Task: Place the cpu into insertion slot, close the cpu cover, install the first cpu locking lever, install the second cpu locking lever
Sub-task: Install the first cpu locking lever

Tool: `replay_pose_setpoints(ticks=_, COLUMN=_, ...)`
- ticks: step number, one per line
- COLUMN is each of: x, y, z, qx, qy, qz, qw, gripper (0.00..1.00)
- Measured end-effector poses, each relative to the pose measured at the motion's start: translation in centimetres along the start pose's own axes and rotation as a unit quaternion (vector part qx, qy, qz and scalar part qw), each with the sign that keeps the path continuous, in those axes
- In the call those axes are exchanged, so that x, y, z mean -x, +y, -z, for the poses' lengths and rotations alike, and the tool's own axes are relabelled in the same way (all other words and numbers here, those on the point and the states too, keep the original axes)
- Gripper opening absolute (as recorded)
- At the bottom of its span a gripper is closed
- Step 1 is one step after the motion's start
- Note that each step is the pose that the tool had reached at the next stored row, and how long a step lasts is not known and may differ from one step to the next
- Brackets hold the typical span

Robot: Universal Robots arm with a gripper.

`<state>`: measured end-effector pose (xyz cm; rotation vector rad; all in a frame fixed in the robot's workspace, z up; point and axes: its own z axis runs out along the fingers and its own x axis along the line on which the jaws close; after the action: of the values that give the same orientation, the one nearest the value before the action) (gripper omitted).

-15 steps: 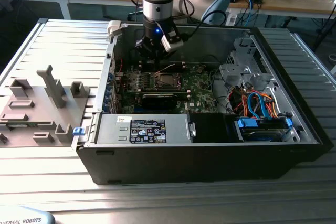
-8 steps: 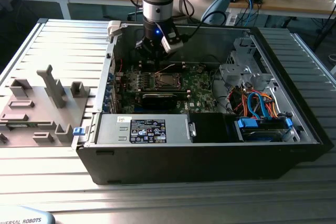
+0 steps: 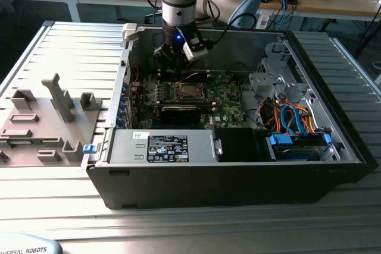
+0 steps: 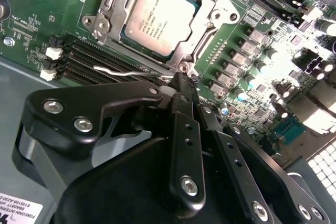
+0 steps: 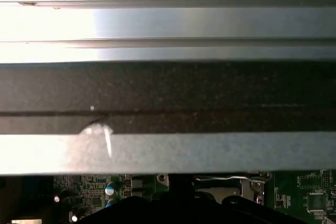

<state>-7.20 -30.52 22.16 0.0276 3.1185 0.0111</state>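
Two black fingers of my gripper [image 4: 181, 85] met at a thin silver lever [image 4: 123, 71], pinching it beside the insertion slot [image 4: 102, 1]. Little room remained there. I saw the dull grey cpu [image 4: 157, 17] seated under its silvery cover [image 4: 212, 17].

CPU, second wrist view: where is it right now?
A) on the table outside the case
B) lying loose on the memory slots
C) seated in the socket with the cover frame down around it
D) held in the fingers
C: in the second wrist view the CPU sits flat in the socket, with the cover lying around its edges, while the gripper is off to one side near a thin wire lever.
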Motion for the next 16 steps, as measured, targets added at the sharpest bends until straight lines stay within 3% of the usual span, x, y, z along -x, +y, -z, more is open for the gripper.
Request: replay_pose_setpoints(ticks=16, x=-0.02, y=-0.01, z=-0.74, qx=0.0, qy=0.0, qz=0.0, qw=1.0, gripper=0.11)
